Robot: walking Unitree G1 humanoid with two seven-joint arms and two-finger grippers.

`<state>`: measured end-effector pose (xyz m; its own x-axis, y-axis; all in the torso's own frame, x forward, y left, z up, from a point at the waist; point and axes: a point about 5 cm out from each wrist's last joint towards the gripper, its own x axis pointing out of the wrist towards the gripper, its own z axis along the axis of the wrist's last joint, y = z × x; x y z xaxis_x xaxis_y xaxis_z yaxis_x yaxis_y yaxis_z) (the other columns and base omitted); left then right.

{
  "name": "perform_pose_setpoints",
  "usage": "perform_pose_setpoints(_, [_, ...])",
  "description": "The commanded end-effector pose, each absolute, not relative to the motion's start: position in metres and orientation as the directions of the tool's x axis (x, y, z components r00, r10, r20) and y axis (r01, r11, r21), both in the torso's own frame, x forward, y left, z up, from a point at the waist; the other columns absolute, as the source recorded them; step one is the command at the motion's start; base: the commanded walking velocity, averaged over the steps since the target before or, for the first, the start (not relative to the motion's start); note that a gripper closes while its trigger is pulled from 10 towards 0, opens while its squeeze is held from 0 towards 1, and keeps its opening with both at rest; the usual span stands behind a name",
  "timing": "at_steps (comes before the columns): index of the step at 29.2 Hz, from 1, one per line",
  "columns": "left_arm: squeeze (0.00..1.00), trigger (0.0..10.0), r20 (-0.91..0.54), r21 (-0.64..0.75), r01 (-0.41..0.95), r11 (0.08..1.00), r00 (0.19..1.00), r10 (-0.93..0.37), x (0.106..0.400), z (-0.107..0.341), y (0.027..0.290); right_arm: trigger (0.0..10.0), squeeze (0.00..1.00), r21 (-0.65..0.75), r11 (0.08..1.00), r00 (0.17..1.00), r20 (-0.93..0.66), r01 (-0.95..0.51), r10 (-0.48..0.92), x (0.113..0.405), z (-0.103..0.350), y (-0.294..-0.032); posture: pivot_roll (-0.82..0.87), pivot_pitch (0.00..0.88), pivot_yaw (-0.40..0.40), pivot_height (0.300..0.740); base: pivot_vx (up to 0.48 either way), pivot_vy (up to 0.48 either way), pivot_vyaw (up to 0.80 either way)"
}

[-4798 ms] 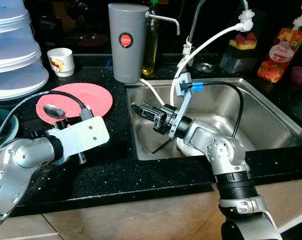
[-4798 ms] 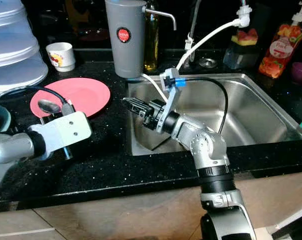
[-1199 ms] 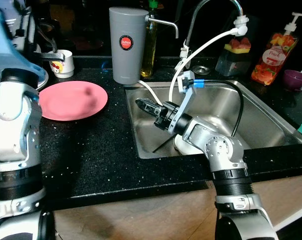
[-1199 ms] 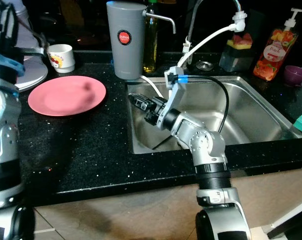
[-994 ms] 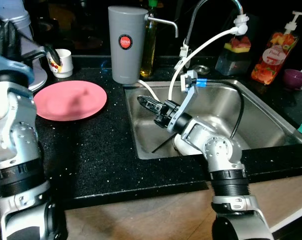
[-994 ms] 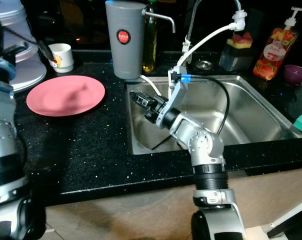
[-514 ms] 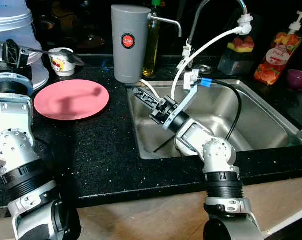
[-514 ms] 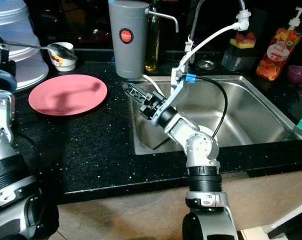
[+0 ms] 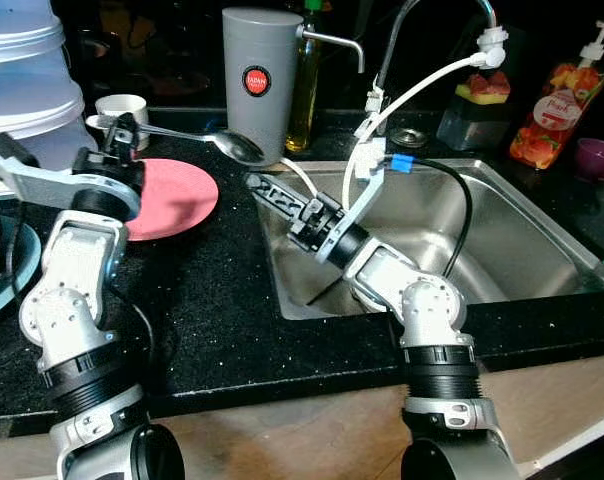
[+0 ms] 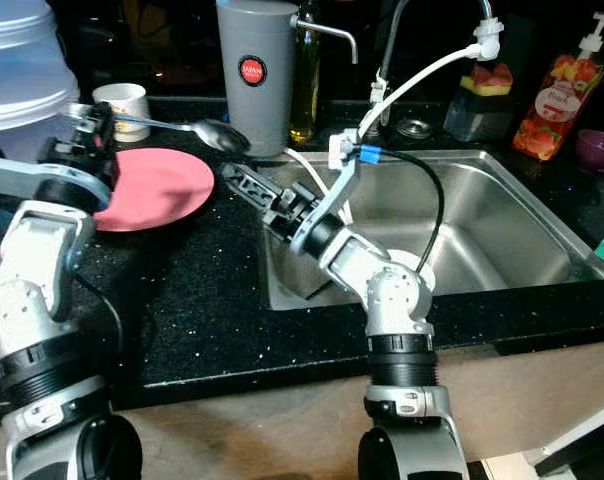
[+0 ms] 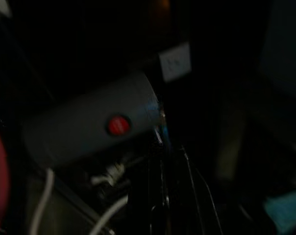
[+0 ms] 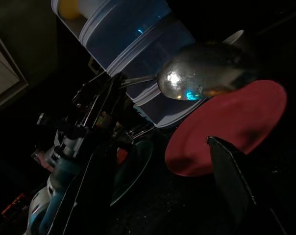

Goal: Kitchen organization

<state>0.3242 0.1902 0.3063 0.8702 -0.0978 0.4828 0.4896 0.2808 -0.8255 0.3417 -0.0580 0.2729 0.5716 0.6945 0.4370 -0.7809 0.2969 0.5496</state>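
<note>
Over the back left corner of the stainless steel sink (image 9: 542, 235), my right gripper (image 10: 244, 187) stands with its two black fingers spread wide and empty, pointed toward the shiny metal spoon (image 9: 197, 138). My left gripper (image 9: 117, 137) pinches that spoon by the handle, level above the round pink plate (image 9: 177, 200), with the bowl out near the tall grey cylinder with a red badge (image 9: 255, 85). This looks like a hand-over, so I'd ease the right fingers around the spoon's neck and close firmly before the left lets go, keeping the spoon level and clear of the white hose (image 9: 422, 80) behind.
</note>
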Motion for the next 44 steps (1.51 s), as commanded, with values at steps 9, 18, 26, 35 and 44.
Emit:
perform_pose_setpoints(9, [0.0,0.0,0.479,-0.844,0.512,0.159,0.853,-0.205,0.314,0.298,0.167,10.0,0.0,0.593,0.244,0.583,0.485,-0.767,0.652,0.343,0.281,-0.065,0.02,0.064,-0.044,0.74,0.0,0.0,0.0])
perform_pose_setpoints(18, [0.0,0.0,0.454,-0.866,0.481,0.135,0.871,-0.187,0.315,0.294,0.171,10.0,0.0,0.586,0.118,0.519,0.586,-0.802,0.623,0.336,0.293,-0.07,0.02,0.06,-0.042,0.74,0.0,0.0,0.0])
perform_pose_setpoints(26, [0.0,0.0,0.436,-0.87,0.471,0.146,0.873,-0.218,0.314,0.291,0.167,6.1,0.0,0.591,0.107,0.516,0.584,-0.799,0.627,0.335,0.293,-0.069,0.02,0.061,-0.041,0.74,0.0,0.0,0.0])
perform_pose_setpoints(35, [0.0,0.0,0.416,-0.874,0.46,0.158,0.874,-0.251,0.314,0.29,0.163,0.0,0.0,0.6,0.091,0.515,0.587,-0.795,0.624,0.335,0.293,-0.07,0.02,0.067,-0.037,0.74,0.0,0.0,0.0])
perform_pose_setpoints(44, [0.0,0.0,0.369,-0.882,0.435,0.183,0.877,-0.307,0.315,0.285,0.155,0.0,0.0,0.611,0.08,0.527,0.602,-0.788,0.6,0.337,0.294,-0.074,0.01,0.067,-0.036,0.74,0.0,0.0,0.0])
